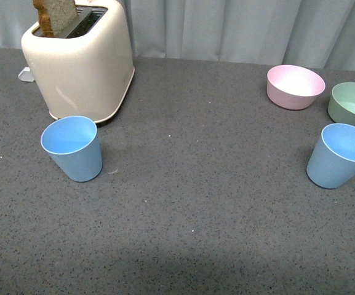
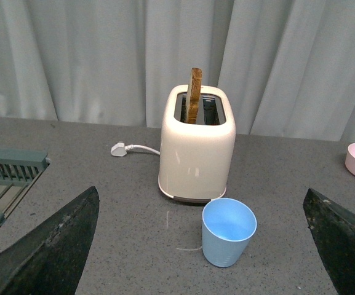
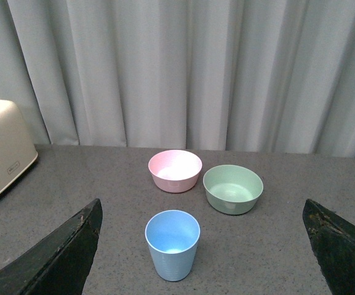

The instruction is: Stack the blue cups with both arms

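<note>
Closest in, left gripper (image 2: 200, 193) & right gripper (image 3: 202, 203) both hang w/ jaws spread wide, nothing held, each lined up on its own cup; neither arm shows in the front view. Left cup (image 1: 72, 147) sits on the grey table (image 1: 183, 203) over on the left, just in front of the toaster (image 1: 79, 67). Right cup (image 1: 340, 155) is far to the right, well apart from it, near the green bowl (image 1: 354, 106) w/ the pink bowl (image 1: 295, 86) further back. Risks, imo: cups look light & tapered, so an off-centre pinch prob tips one or squirts it upward; a finger could bump the toaster on the left or clip the green bowl on the right; at stacking, any tilt btwn the two & rim catches rim. Both stand upright, mouths up, narrow bases down, long axis vertical, and the outward lean in the front view is prob just the lens
</note>
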